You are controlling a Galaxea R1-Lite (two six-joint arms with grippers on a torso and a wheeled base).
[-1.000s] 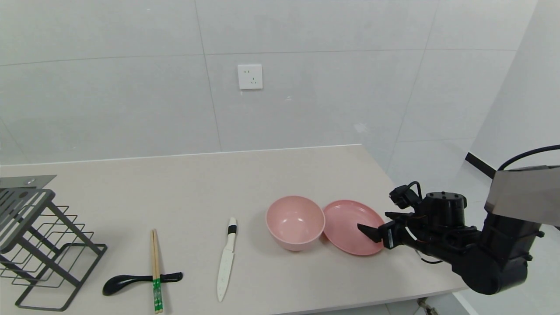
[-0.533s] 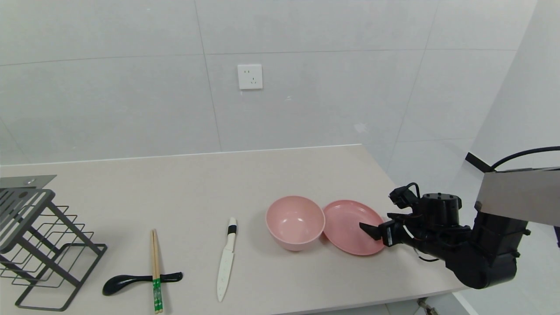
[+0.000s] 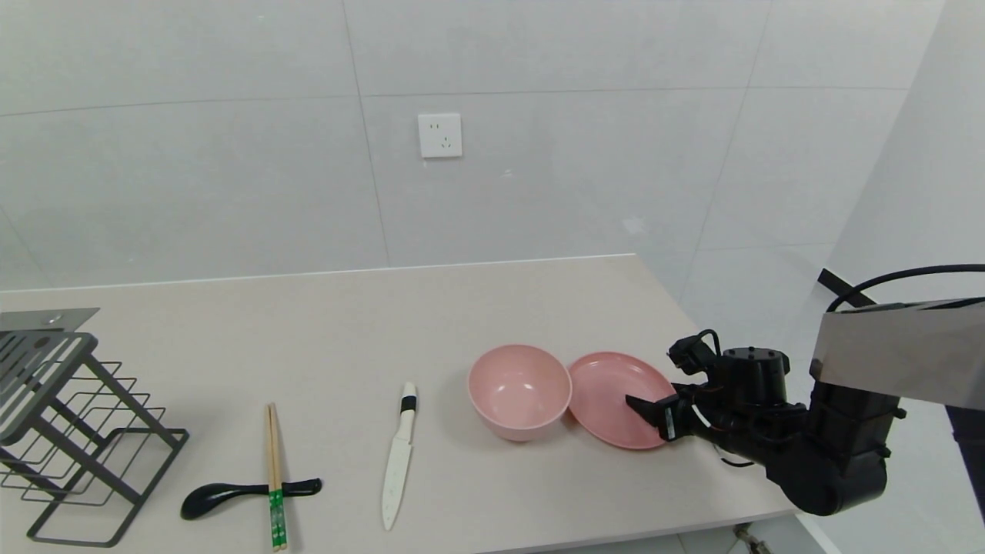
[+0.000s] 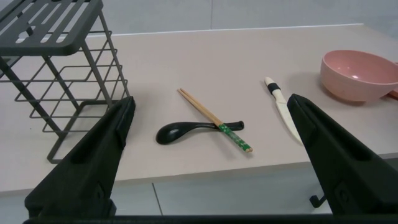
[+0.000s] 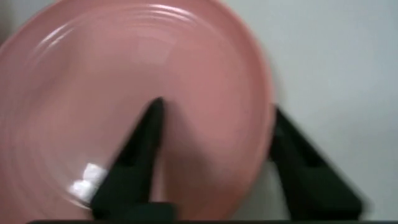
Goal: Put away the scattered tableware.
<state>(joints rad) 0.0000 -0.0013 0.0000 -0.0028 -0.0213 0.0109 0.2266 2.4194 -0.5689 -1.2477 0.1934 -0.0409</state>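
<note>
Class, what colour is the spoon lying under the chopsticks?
The spoon is black; left wrist view.

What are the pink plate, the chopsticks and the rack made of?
Plate: probably matte plastic; even pink, soft sheen.
Chopsticks: likely wood or bamboo; tan, with green bands.
Rack: looks like dark coated metal wire; thin stiff bars.

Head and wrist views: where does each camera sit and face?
Head view: on the head, facing forward and down at the beige table; right arm's fingers show.
Left wrist view: on that wrist, looking past its open fingers at a black spoon.
Right wrist view: close over the round pink plate, fingers straddling its rim.
Shared: head view also shows plate, spoon.
</note>
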